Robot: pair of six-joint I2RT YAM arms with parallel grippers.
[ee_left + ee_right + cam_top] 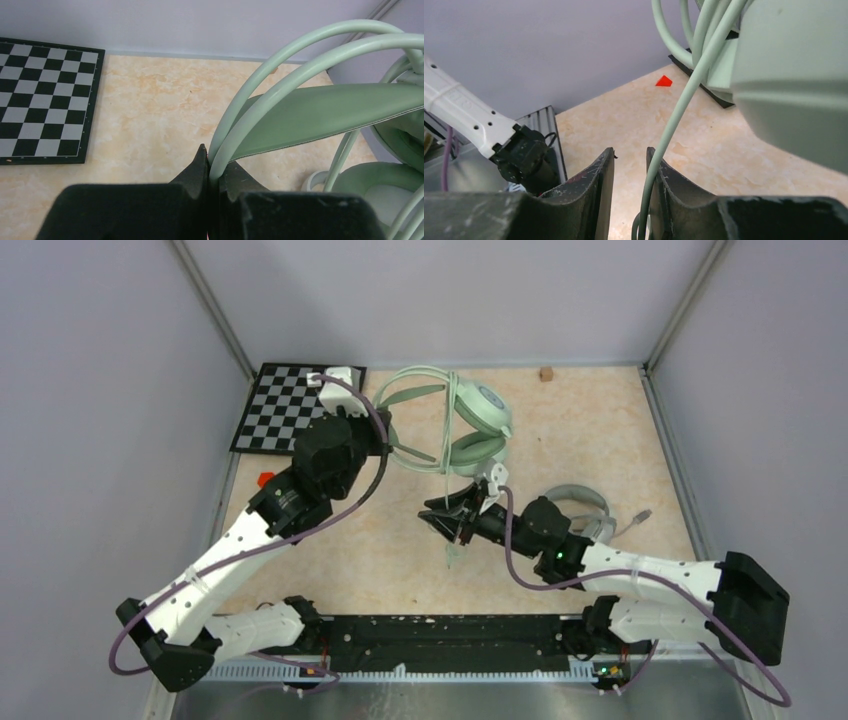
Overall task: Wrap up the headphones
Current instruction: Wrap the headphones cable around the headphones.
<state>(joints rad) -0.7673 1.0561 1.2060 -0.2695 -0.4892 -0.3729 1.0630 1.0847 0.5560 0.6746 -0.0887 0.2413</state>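
From above, the left arm reaches across the marbled worktop [590,430] to the far side. Its left pincer [388,444] meets the thin headband of the mint-green headphones [482,412]. That headset sits near the back wall with its two round cups stacked close together. A pale-green cable [451,550] drops from it in a straight line towards the near edge and passes the tip of the right pincer [432,518], which points left just in front of the cups. The white headphones [578,495] lie right of centre, partly hidden behind the right arm, with a grey cable end trailing to their right. A checkerboard [285,405] lies in the far left corner, a small red piece [265,479] beside the left arm, and a small brown block [546,373] at the back wall.

In the left wrist view, the left pincer [212,165] is clamped tight on the two pale-green headband wires [260,90], with no gap left between its fingers. The wide green strap [325,115] arches away to the right towards a padded cup [390,185]. The checkerboard [45,100] lies flat at the left.

In the right wrist view, the right pincer [630,157] stands at a narrow gap, wider than the cable. The cable [674,120] slants down along the inner edge of one finger [664,185], not squeezed. A large mint cup [794,90] fills the upper right, and the red piece [664,81] lies beyond it on the worktop.
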